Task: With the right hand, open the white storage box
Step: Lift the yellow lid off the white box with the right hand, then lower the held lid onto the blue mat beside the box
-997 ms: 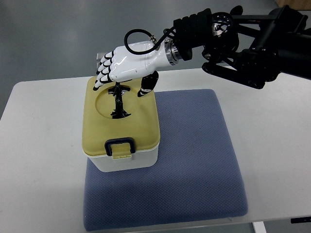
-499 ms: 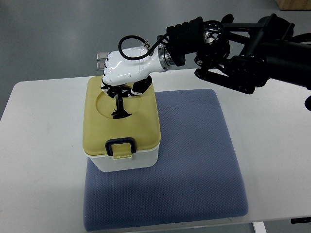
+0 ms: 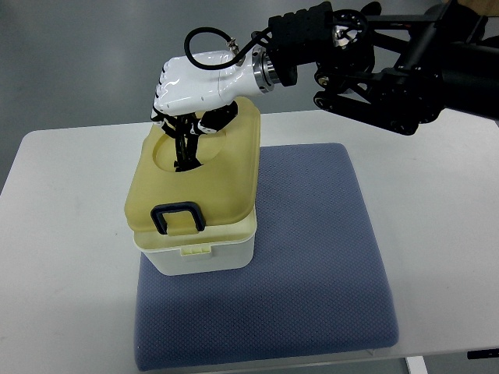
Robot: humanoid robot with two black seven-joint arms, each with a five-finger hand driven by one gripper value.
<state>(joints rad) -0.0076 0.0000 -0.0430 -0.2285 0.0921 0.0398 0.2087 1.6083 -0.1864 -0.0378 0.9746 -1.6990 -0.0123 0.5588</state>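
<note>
While the right hand [image 3: 191, 92] grips the black handle [image 3: 185, 146] on the yellow lid [image 3: 204, 183], fingers curled around it, the white box [image 3: 204, 253] sits on a blue mat [image 3: 312, 265]. Advice: lift straight, steadily, keeping the base still.

A rectangular blue-grey textured fabric mat [image 3: 312, 265] lay flat on a white table [image 3: 70, 234] with rounded corners — its near edge reached almost to the table's near edge. The mat sat toward the middle of the tabletop, with bare white surface to its left and right. Beyond the table's far edge lay a grey floor [image 3: 78, 62] — plain and evenly lit.
</note>
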